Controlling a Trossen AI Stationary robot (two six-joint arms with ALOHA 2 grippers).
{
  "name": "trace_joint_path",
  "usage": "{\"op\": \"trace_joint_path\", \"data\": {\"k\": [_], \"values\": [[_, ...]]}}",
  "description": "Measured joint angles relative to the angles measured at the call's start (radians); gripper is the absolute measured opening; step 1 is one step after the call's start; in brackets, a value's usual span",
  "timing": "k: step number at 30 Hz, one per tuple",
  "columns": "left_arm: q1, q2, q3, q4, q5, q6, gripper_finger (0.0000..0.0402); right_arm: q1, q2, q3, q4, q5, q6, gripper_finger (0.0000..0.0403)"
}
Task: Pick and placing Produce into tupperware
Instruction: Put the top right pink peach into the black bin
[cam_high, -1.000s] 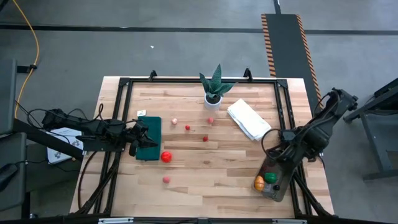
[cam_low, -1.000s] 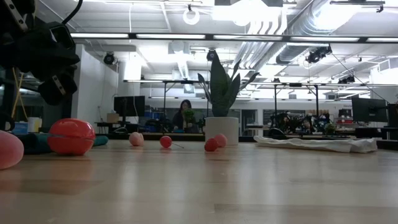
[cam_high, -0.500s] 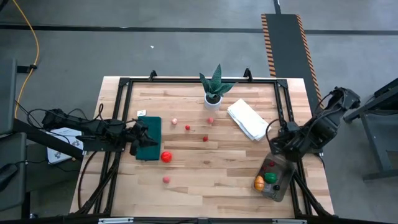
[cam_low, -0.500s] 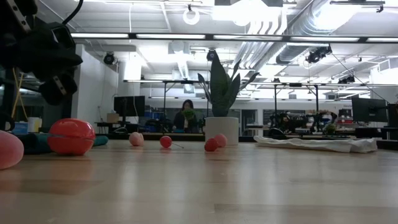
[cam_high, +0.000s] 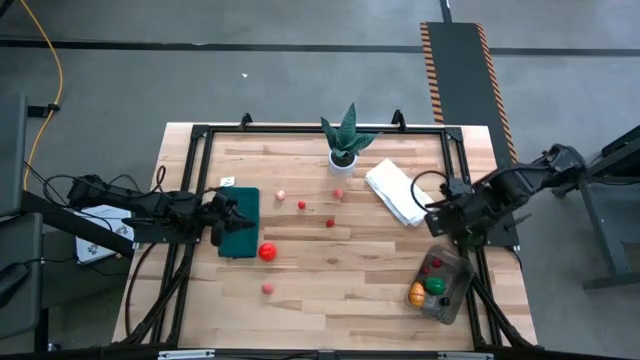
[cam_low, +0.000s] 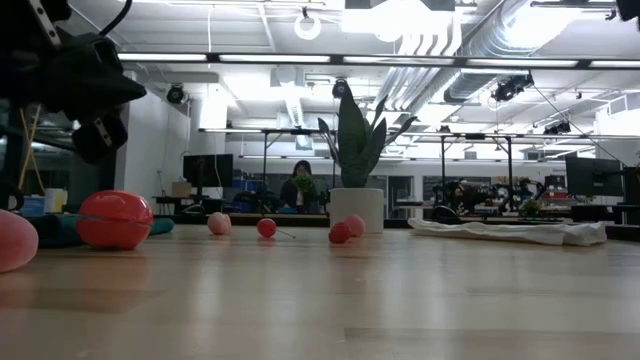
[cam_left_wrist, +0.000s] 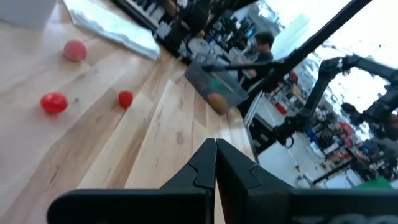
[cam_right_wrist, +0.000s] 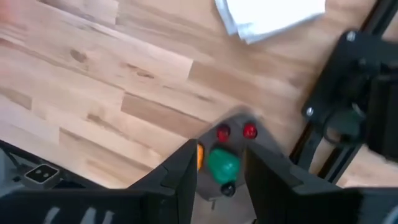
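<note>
The tupperware (cam_high: 452, 300) stands at the table's near right with orange, green and red produce in it. More produce lies loose mid-table: a big red piece (cam_high: 267, 252), a pink one (cam_high: 268, 289) and several small ones around (cam_high: 301, 204). My right gripper (cam_high: 441, 218) hangs open and empty above the table, pointing down, just beyond the tupperware's far end; in its wrist view the tupperware (cam_right_wrist: 231, 133) shows far below, between the fingers. My left gripper (cam_high: 234, 214) waits shut over the dark green mat (cam_high: 242, 235) at the left.
A folded white cloth (cam_high: 398, 192) lies at the far right, close to my right gripper. A potted spiky plant (cam_high: 344, 142) stands at the far middle. A black frame (cam_high: 200, 135) runs round the tabletop. Bare wood lies between the loose produce and the tupperware.
My right gripper has risen from over the tupperware and gone toward the table's far edge, rolling about its own axis, its fingers as far apart as before. My left gripper has drifted a little.
</note>
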Motion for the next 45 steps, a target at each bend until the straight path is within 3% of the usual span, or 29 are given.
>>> {"op": "trace_joint_path", "data": {"k": [27,37,45], "values": [[0.0,0.0,0.0,0.018,-0.014,-0.159,0.0001,-0.568,0.001,-0.001,0.001,-0.022,-0.797,0.0117],[0.0,0.0,0.0,0.019,-0.014,-0.162,0.0001,-0.717,0.027,-0.001,0.009,-0.038,-1.022,0.0117],[0.0,0.0,0.0,0.02,-0.041,-0.162,0.0001,-0.774,0.141,-0.001,0.043,-0.092,-1.201,0.0117]]}}
